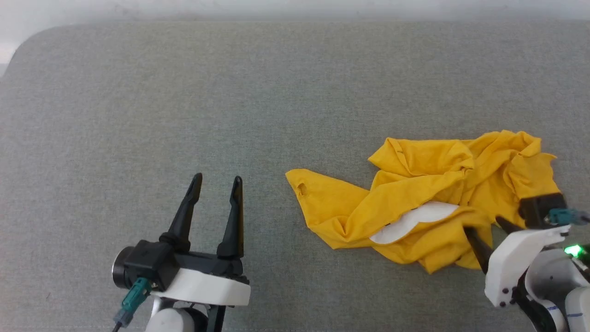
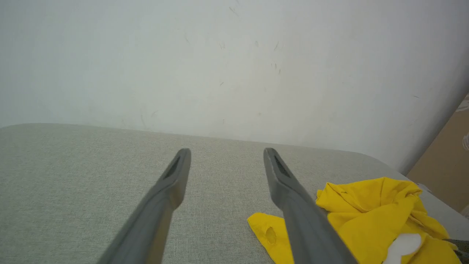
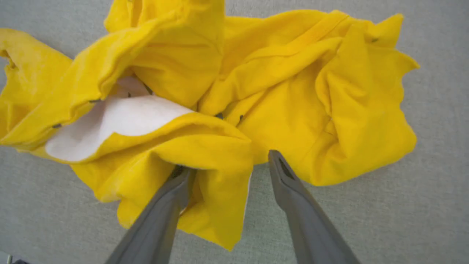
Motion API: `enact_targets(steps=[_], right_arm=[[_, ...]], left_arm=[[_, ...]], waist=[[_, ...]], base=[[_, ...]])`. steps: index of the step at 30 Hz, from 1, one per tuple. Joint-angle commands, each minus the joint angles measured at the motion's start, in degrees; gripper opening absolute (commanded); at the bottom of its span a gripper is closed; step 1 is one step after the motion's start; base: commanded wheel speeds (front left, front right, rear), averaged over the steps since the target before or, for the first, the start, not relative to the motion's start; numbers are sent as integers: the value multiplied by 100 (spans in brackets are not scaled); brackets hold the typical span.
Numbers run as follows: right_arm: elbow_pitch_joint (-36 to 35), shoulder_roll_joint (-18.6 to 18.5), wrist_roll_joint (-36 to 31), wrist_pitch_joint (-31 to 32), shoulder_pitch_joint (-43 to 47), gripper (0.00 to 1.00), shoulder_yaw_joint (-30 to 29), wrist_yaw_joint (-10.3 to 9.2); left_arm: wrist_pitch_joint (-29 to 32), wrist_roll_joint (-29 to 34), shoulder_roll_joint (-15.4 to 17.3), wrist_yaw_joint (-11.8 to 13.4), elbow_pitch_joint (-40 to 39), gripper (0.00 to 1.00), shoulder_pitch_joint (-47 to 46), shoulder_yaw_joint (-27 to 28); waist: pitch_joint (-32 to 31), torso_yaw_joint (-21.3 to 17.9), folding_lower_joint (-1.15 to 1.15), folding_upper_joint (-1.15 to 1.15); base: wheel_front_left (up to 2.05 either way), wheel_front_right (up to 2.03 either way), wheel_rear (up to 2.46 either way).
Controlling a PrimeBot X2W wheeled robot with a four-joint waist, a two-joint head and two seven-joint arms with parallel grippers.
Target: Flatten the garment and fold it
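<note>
The left gripper (image 1: pixel 218 177), two long dark tapered fingers on a black block, sits at the lower left of the head view with its fingers pointing up and away from the body, spread well apart and holding nothing; the left wrist view shows the same gripper (image 2: pixel 227 150) with both fingertips free. Behind it is the white-shelled left wrist (image 1: pixel 198 283), with a teal plug (image 1: pixel 133 295) at its side. The right gripper (image 1: pixel 481 223) reaches in from the lower right corner, its fingers angled up and to the left, and stands wide apart (image 3: pixel 227 161). One fingertip is hidden. The white right wrist housing (image 1: pixel 516 258) carries a lit green lamp (image 1: pixel 573 251).
</note>
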Motion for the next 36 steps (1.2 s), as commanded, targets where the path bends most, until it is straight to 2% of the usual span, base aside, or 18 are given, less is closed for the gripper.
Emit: enact_targets(steps=[1,8,13,17,21,25,29,36], right_arm=[[-97,69,50,-58,-82,100,-47,-11],[-813,586,-71,-805,-3,100,-432,-11],[-940,891,-225,-1390,297,100,-585,-11],[-808,982,-183,-1636,546,100,-593,-11],[-624,997,20,-1813,713,100,-507,-11],[-457,998,177,-1972,734,100,-416,-11],[-343,999,260,-2079,696,100,-368,-11],[-246,1000,335,-2157,620,100,-304,-11]], left_arm=[[-27,49,-7,-42,11,100,-15,-4],[-27,226,76,-180,57,100,-140,-137],[220,395,182,-362,50,100,-388,-588],[849,610,355,-495,120,100,-615,-1193],[1809,432,544,-580,342,100,-815,-1961],[2542,160,984,-595,518,100,-1214,-2860],[2608,256,1357,-597,768,100,-1697,-3372],[2477,235,1445,-598,1510,100,-2152,-3637]], waist=[[3,-22,0,0],[20,-124,0,0],[5,-188,0,0],[-6,-253,0,0],[-6,-330,0,0],[31,-417,0,0],[76,-492,0,0],[171,-592,0,0]], base=[[0,0,0],[0,0,0],[0,0,0],[0,0,0],[0,0,0],[0,0,0],[0,0,0],[0,0,0]])
